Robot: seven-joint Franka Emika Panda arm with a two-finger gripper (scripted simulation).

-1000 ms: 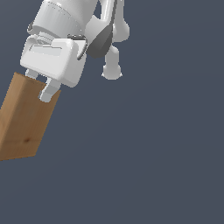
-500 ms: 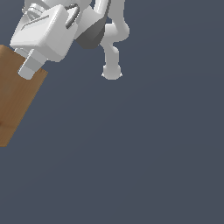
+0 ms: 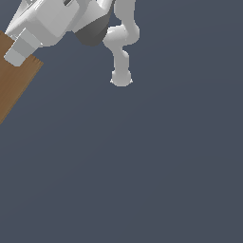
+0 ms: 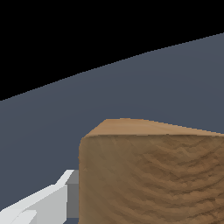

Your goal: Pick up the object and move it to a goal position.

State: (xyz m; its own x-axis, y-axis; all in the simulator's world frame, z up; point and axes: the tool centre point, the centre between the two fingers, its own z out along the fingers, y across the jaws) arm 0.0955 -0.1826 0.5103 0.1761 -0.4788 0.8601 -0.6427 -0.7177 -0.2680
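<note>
The object (image 3: 13,83) is a brown wood-textured block at the exterior view's upper left, tilted and partly cut off by the frame's left edge. My white gripper (image 3: 20,58) is at its upper end, shut on it, with one pale finger (image 3: 17,51) lying against the block's face. The other finger is hidden. In the wrist view the object (image 4: 153,175) fills the near field, and one white finger (image 4: 48,202) presses its side. No goal marker shows.
The arm's links curve down to its round white base (image 3: 121,79) near the top centre. A plain dark grey-blue floor (image 3: 142,166) fills the rest of the exterior view.
The gripper has carried the block up and towards the exterior view's left. More of the block and the hand now lie beyond the frame's edge.
</note>
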